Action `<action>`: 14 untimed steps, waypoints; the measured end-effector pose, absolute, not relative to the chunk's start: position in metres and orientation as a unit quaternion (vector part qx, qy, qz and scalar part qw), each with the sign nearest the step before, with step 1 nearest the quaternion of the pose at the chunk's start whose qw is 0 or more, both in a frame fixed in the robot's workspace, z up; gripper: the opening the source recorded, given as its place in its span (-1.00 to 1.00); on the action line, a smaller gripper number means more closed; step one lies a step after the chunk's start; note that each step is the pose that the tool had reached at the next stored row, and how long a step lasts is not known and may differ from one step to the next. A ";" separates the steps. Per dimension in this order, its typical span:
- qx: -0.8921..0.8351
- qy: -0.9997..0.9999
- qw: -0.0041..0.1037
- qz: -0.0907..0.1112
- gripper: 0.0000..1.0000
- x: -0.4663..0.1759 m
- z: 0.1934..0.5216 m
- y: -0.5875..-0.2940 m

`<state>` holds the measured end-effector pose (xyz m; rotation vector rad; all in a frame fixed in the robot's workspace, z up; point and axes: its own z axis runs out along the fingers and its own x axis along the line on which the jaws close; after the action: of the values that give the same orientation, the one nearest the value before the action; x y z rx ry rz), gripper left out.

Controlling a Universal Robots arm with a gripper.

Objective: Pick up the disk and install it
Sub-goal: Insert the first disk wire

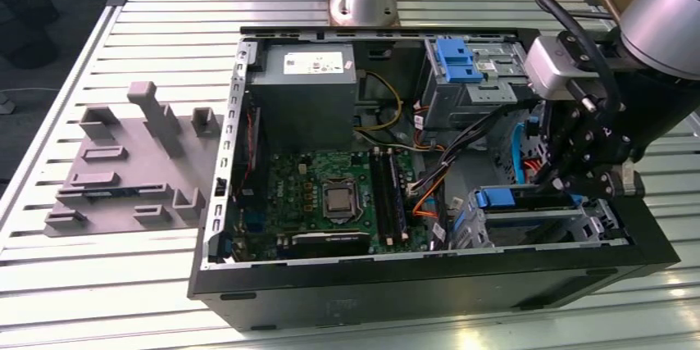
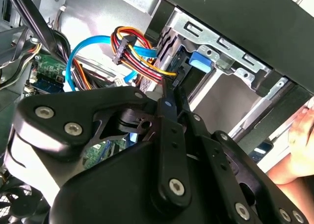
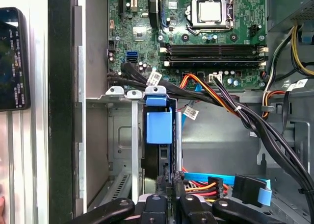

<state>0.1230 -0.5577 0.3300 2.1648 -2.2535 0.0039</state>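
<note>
— Exterior view first: where are you?

— My gripper (image 1: 588,171) hangs inside the open computer case (image 1: 438,280), at its corner nearest the exterior view's right, just above the metal drive cage (image 1: 536,223).

— And the disk?

— The disk (image 3: 159,136) stands on edge in that cage. In the first wrist view I see its blue bracket tab between the cage rails, straight ahead of my fingertips (image 3: 161,187). In the second wrist view another blue tab (image 2: 200,60) sits in the cage slot beyond my fingers (image 2: 169,106).

— Are you grasping it?

— My fingers are drawn close together around the disk's edge, pinching it, as far as both wrist views show.

— What else is around?

— A blue latch lies flat at the case's far side, on top of the metal drive bay. The motherboard (image 1: 328,198) lies on the case floor. A grey fixture plate (image 1: 126,161) rests on the table (image 1: 98,284), toward the exterior view's left edge. A hand (image 2: 299,150) rests outside the case.
</note>
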 end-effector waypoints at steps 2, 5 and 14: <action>0.693 -0.721 0.008 0.001 -0.67 0.123 0.329 -0.558; 0.693 -0.721 0.008 0.001 -0.67 0.123 0.329 -0.558; 0.693 -0.721 0.008 0.001 -0.52 0.123 0.340 -0.558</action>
<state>0.1230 -0.5577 0.3396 2.1649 -2.2538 0.0034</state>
